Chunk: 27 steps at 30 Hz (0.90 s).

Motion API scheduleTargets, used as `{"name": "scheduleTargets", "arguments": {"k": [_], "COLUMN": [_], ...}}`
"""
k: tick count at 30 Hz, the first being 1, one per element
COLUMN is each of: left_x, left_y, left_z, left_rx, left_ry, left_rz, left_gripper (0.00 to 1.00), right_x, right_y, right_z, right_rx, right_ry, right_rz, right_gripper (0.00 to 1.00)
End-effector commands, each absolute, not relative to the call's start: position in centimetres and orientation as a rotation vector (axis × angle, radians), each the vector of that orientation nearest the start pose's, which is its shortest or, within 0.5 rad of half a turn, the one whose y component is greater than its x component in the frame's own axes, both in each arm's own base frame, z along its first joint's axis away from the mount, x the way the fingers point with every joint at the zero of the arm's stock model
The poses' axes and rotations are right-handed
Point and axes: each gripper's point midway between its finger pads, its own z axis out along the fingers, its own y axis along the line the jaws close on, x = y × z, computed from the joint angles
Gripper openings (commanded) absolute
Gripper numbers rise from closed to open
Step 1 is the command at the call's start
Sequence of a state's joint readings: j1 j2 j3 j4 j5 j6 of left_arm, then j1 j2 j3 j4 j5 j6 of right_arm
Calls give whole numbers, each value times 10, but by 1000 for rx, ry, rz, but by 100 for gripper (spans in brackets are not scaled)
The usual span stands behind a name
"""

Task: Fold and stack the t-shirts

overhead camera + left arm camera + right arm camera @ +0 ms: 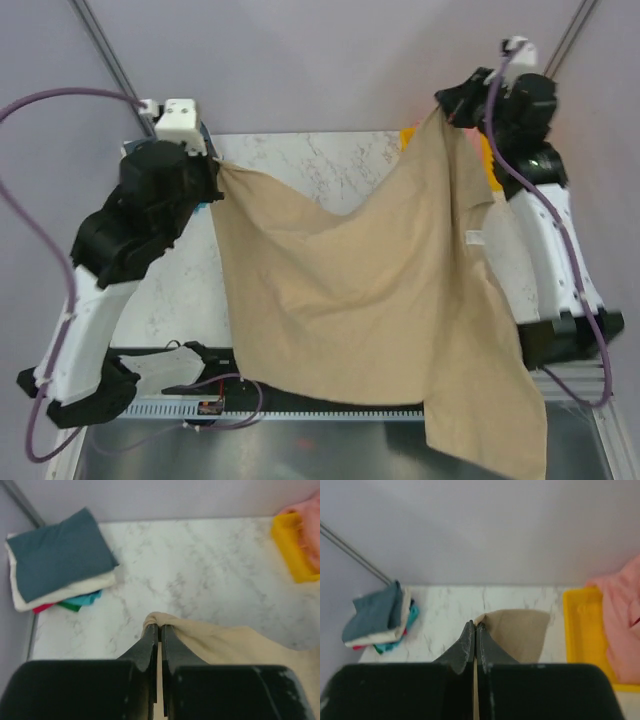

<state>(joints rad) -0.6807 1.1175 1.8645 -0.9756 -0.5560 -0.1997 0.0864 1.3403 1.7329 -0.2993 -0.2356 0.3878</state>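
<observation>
The tan t-shirt [370,290] hangs spread in the air between both arms, its lower edge drooping past the table's near edge. My left gripper [215,170] is shut on its left corner [156,621]. My right gripper [445,108] is shut on its right corner [492,620], held about as high. A stack of folded shirts, slate-blue [57,555] on cream [70,590] with teal and red under them, lies at the far left and also shows in the right wrist view [377,615]. The salmon-pink shirt [622,620] lies in the yellow tray [580,630].
The yellow tray [292,550] stands at the table's far right, mostly hidden behind the tan shirt in the top view [408,135]. A white marbled tabletop [300,160] lies below the shirt. A cable and small parts [200,375] lie at the near edge.
</observation>
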Motion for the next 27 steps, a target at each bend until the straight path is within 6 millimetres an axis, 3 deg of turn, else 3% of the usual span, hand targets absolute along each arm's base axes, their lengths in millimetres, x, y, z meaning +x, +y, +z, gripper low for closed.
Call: {"name": "scheduleTargets", "arguments": {"k": [1, 2, 3, 4, 5, 6, 7, 8, 10, 11, 12, 17, 18, 21, 22, 24, 25, 26, 27], "left_x": [294, 319, 331, 348, 356, 362, 374, 375, 381, 381, 381, 357, 354, 346, 343, 339, 335, 335, 336], "left_y": [-84, -44, -31, -25, 0, 7, 12, 25, 24, 22, 20, -3, -9, -41, -47, -70, -85, -93, -100], "left_z": [399, 369, 349, 308, 291, 277, 254, 247, 248, 251, 255, 269, 256, 235, 212, 190, 168, 159, 152], "left_rx": [14, -136, -186, -219, -309, -340, -360, -424, -434, -434, -428, -395, -396, -383, -396, -398, -376, -393, -387], "left_ry": [1989, 2048, 2088, 2199, 2237, 2275, 2341, 2360, 2358, 2351, 2336, 2276, 2289, 2315, 2351, 2399, 2449, 2467, 2478], "left_rz": [-96, -49, -47, -51, -15, 6, 30, 49, 36, 20, 5, -119, -156, -289, -304, -356, -366, -377, -381], "left_gripper": [2, 2, 14, 24, 28, 46, 52, 54, 67, 75, 86, 87, 87, 84, 84, 82, 81, 81, 81], "right_x": [448, 461, 488, 497, 506, 519, 523, 524, 525, 520, 515, 482, 475, 465, 463, 464, 461, 464, 468], "right_y": [141, 149, 156, 160, 161, 157, 156, 154, 146, 145, 144, 151, 154, 165, 175, 186, 197, 201, 204], "right_z": [437, 419, 388, 366, 351, 331, 325, 322, 320, 329, 322, 306, 283, 247, 236, 211, 200, 178, 175], "right_rx": [-103, -118, -110, -111, -106, -71, -60, -47, -11, 2, 9, -6, -4, -3, -18, -29, -48, -48, -44], "right_ry": [1620, 1658, 1727, 1795, 1833, 1883, 1894, 1899, 1895, 1876, 1890, 1901, 1948, 2028, 2049, 2109, 2146, 2202, 2221], "right_rz": [652, 660, 652, 645, 634, 594, 581, 565, 533, 537, 537, 601, 610, 659, 672, 680, 686, 678, 663], "right_gripper": [0, 0, 22, 46, 65, 88, 93, 96, 98, 98, 98, 98, 98, 98, 98, 97, 97, 97, 97]}}
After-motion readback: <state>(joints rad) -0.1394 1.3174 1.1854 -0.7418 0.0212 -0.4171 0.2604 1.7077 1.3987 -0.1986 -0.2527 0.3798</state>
